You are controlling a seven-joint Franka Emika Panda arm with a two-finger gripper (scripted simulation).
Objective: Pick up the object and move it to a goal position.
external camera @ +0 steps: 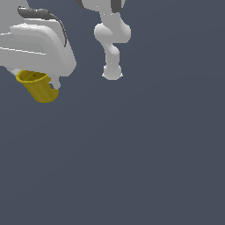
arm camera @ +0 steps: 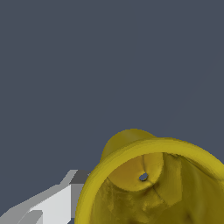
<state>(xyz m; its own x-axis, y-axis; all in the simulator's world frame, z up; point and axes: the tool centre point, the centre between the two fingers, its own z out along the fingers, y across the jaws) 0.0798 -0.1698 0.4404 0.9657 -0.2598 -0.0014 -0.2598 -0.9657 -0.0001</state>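
1. The cup [external camera: 38, 86] held between the fingers is mustard yellow all over, with a mottled inside and one small dark spot deep in its hollow.
2. The gripper [external camera: 39, 78] is white with a black cable [external camera: 44, 15].
3. The finger [arm camera: 57, 203] is white and grey.
4. The ground [external camera: 140, 158] is plain slate blue-grey.

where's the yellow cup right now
The yellow cup sits at the exterior view's upper left, tilted, just under the white gripper; the wrist view looks straight into its hollow.

a plain dark slate-grey surface [external camera: 140, 167] is shown, uniform throughout, with nothing seen lying directly on it.
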